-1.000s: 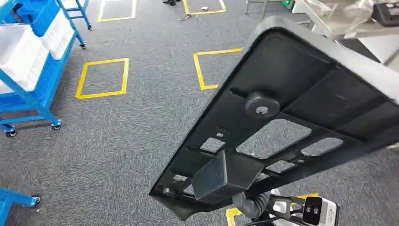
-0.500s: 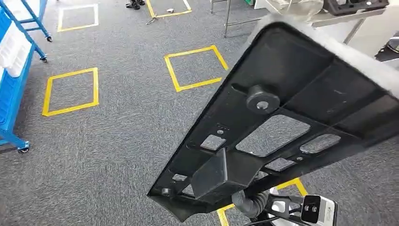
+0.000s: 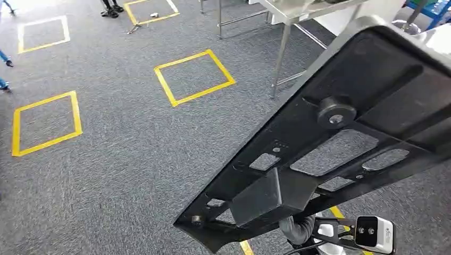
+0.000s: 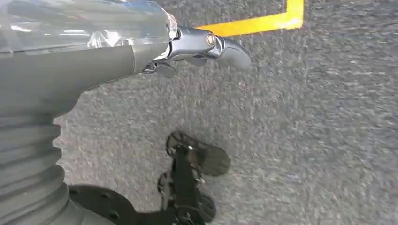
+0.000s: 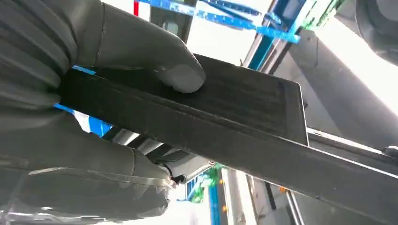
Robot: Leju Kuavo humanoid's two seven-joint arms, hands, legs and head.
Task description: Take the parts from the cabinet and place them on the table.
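Observation:
A large flat black plastic part (image 3: 340, 138), ribbed, with cut-outs and a round boss, is carried tilted over the carpet in the head view. My right hand (image 3: 299, 229) grips it from below at its near end. In the right wrist view my right hand (image 5: 94, 56) has its thumb pressed flat on the part's (image 5: 244, 108) dark edge, with the fingers wrapped under it. My left hand (image 4: 202, 44) hangs beside my body above the grey carpet with nothing in it and its fingers stretched out.
A metal table (image 3: 290, 10) on thin legs stands ahead to the right, partly hidden behind the part. Yellow taped squares (image 3: 194, 77) mark the grey carpet. A stand's black wheeled feet are at the far edge.
The camera has turned right: the blue racks have slid out on the left and the metal table has come in ahead. The part stays in my right hand.

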